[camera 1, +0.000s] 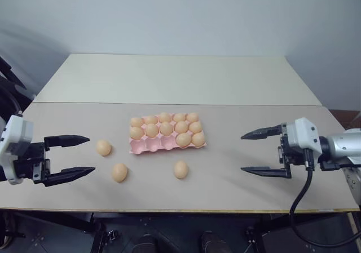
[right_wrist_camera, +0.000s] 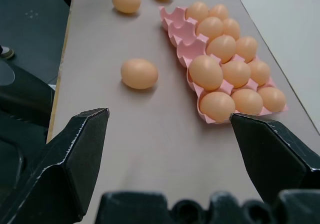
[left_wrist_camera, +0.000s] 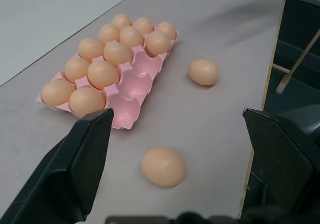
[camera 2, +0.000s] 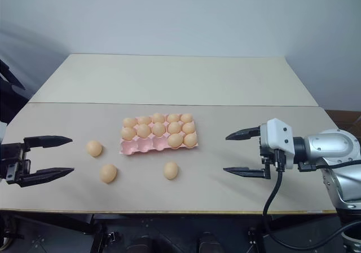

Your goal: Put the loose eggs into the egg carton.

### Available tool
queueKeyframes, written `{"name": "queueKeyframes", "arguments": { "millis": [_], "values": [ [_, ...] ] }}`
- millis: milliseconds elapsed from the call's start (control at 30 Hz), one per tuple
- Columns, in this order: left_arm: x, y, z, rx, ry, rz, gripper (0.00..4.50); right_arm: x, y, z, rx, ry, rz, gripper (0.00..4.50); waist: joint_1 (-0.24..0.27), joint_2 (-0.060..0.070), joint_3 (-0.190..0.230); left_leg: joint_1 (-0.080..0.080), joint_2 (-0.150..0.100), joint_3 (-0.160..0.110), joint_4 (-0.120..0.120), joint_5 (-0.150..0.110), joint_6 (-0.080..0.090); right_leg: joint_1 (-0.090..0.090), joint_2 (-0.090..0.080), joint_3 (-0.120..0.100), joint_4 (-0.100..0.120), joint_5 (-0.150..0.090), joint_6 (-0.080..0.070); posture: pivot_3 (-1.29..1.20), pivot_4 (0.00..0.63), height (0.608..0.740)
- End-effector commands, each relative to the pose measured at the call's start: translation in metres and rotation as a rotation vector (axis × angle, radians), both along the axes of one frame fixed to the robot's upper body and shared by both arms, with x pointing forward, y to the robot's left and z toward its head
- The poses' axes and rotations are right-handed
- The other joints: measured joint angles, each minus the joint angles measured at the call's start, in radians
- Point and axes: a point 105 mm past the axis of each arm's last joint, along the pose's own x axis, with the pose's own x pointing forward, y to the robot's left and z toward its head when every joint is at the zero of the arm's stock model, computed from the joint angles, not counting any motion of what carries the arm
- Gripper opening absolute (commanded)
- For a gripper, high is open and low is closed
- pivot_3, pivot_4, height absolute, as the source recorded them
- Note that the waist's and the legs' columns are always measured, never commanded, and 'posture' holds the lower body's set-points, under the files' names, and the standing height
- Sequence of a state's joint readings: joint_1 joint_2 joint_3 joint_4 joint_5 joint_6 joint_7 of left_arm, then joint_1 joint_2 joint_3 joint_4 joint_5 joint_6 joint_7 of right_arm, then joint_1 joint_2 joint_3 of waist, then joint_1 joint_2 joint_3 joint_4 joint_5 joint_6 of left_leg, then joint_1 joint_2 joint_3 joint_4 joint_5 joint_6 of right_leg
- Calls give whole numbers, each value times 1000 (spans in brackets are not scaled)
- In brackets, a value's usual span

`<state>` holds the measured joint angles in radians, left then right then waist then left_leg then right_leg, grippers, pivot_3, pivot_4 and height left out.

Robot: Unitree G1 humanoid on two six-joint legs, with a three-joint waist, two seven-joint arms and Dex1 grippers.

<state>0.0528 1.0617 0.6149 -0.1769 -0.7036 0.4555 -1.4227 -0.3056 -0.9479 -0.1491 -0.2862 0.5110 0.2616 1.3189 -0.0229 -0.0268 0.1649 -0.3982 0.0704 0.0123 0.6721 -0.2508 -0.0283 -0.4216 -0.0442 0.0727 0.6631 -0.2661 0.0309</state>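
The pink egg carton [camera 1: 151,145] lies at the middle of the table. Several tan eggs fill its back and middle rows and the two right cups of the front row; three front-left cups are bare [left_wrist_camera: 129,92]. Three loose eggs lie on the table: one left of the carton [camera 1: 103,147], one nearer the front edge [camera 1: 119,172], one in front of the carton [camera 1: 180,169]. My left gripper [camera 1: 91,154] is open and empty, left of the two left eggs. My right gripper [camera 1: 242,152] is open and empty, well right of the carton, pointing at it.
The grey table [camera 1: 254,191] has its front edge close below the loose eggs. A second, lighter table [camera 1: 180,78] adjoins at the back. A black cable [camera 1: 302,196] hangs from my right wrist past the table's edge.
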Motion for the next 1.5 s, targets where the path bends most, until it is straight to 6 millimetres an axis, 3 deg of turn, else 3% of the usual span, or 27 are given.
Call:
{"name": "queueKeyframes", "arguments": {
  "millis": [33, 400, 533, 700, 800, 900, 967, 1033, 1100, 1333, 1500],
  "values": [
    [-1, 0, 7, 20, -42, -4, 4500, 2, 21, -1, -34, -74, 73, 4493, -2, 0, 0, 0, 0, 0, 0, 0, 0, 0, 0, 0, 0, 0, 0, 0, 150, 740],
    [-3, -6, 4, 16, -34, -21, 4500, 26, 110, -53, -134, -190, 268, 4493, -9, 0, 0, -1, 0, 0, 1, 0, 0, -1, 0, 0, 1, 0, 0, 0, 150, 740],
    [-4, -7, 4, 17, -32, -23, 4500, 38, 129, -64, -154, -211, 281, 4493, -8, 0, 0, -2, 0, 0, 1, 0, 0, -1, 0, -1, 1, 0, 0, 0, 150, 740],
    [-5, -7, 5, 22, -33, -20, 4500, 39, 142, -75, -180, -201, 322, 4493, -9, 0, 0, -1, 0, 0, 1, 0, 0, -1, 0, -1, 1, 0, 0, 0, 150, 740],
    [-5, -7, 5, 25, -34, -19, 4500, 40, 145, -84, -195, -154, 324, 3920, -10, 0, 0, -1, 0, 0, 1, 0, 0, -1, 0, -1, 1, 0, 0, 0, 150, 740],
    [-6, -7, 5, 28, -35, -19, 4500, 41, 146, -90, -219, -156, 334, 2873, -10, 0, 0, -1, 0, 0, 1, 0, 0, -1, 0, -1, 1, 0, 0, 0, 150, 740],
    [-6, -8, 5, 30, -36, -19, 4500, 40, 148, -89, -202, -148, 339, 2257, -12, 0, 0, -1, 0, 0, 1, 0, 0, -1, 0, -1, 1, 0, 0, 0, 150, 740],
    [-6, -8, 5, 31, -38, -19, 4500, 40, 150, -84, -183, -156, 335, 2059, -15, 0, 0, -1, 0, 0, 1, 0, 0, -1, 0, -1, 1, 0, 0, 0, 150, 740],
    [-5, -8, 5, 31, -38, -18, 4500, 43, 151, -76, -157, -175, 324, 2022, -16, 0, 0, -1, 0, 0, 1, 0, 0, -1, 0, -1, 1, 0, 0, 0, 150, 740],
    [-4, -9, 5, 28, -38, -20, 4500, 59, 174, -15, 108, -220, 227, 2004, -25, 0, 0, -1, 0, 0, 1, 0, 0, -2, 0, 0, 2, 0, 0, 0, 150, 740],
    [-4, -9, 4, 25, -40, -18, 4500, 81, 182, -19, 88, -274, 125, 2004, -19, 0, 0, -1, 1, 0, 1, 0, 0, -1, 0, -1, 1, 0, 0, 0, 150, 740]
  ]
}}
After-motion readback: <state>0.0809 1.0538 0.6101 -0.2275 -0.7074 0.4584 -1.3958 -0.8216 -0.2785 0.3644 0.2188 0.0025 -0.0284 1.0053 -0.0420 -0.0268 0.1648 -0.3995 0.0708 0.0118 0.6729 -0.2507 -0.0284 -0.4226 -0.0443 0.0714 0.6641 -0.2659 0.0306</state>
